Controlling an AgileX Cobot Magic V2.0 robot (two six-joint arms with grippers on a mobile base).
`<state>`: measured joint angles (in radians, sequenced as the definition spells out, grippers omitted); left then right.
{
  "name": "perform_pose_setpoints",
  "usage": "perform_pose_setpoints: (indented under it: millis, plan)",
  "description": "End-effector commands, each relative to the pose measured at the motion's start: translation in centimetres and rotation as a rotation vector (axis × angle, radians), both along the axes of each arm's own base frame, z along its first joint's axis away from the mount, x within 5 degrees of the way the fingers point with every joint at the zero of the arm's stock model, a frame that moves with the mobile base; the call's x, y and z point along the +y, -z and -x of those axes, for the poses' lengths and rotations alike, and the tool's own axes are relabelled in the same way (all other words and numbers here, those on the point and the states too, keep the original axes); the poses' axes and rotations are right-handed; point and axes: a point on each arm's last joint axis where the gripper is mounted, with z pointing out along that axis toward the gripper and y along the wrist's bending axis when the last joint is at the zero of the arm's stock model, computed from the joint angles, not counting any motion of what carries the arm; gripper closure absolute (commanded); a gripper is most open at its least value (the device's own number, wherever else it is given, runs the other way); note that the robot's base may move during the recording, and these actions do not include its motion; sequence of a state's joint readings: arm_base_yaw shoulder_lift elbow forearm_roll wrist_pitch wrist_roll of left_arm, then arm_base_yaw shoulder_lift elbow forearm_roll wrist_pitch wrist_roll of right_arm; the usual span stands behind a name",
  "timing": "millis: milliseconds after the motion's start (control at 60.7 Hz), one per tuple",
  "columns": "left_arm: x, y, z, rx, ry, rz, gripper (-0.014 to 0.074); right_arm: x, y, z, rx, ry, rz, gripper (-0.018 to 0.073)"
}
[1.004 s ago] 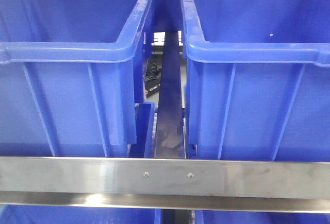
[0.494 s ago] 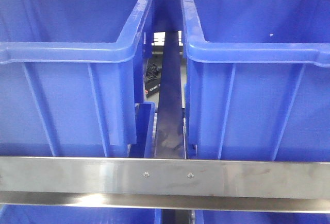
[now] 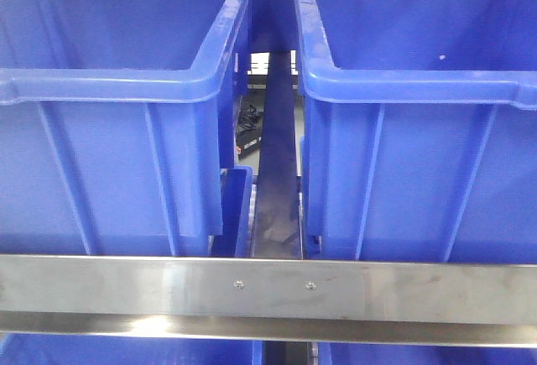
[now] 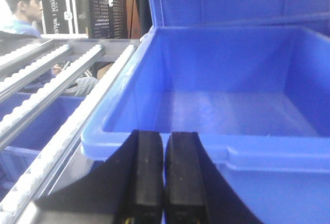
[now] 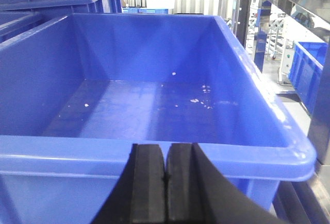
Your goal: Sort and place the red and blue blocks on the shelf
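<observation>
The red and blue blocks are out of view in every camera. The shelf shows in the front view as a brushed-steel front rail (image 3: 126, 289) with two small screws, under two large blue bins (image 3: 109, 130) (image 3: 419, 130). My left gripper (image 4: 164, 147) is shut with nothing between its black pads, just in front of the rim of an empty blue bin (image 4: 232, 105). My right gripper (image 5: 165, 154) is likewise shut and empty, facing the near rim of another empty blue bin (image 5: 154, 105). Neither gripper appears in the front view.
Roller tracks (image 4: 56, 95) run along the rack to the left of the left bin. A person (image 4: 23, 7) sits beyond them. A dark gap with a steel divider (image 3: 275, 172) separates the two bins. More blue bins (image 5: 304, 64) stand at the right.
The front view has shifted very slightly; the bins and rail sit a hair further right. Nothing else has visibly changed.
</observation>
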<state>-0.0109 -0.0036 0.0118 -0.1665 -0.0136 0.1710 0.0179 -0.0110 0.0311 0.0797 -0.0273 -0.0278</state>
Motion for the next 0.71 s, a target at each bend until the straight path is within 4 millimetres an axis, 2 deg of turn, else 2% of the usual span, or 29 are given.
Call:
perform_pose_setpoints:
  millis: [0, 692]
  plan:
    - [0.12, 0.00, 0.12, -0.067, -0.012, 0.008, 0.0472, -0.09, -1.75, 0.46, -0.138, 0.015, 0.015, 0.0508]
    - [0.00, 0.02, 0.12, -0.065, 0.008, 0.009, 0.0472, -0.09, -1.75, 0.46, -0.138, 0.015, 0.015, 0.0508]
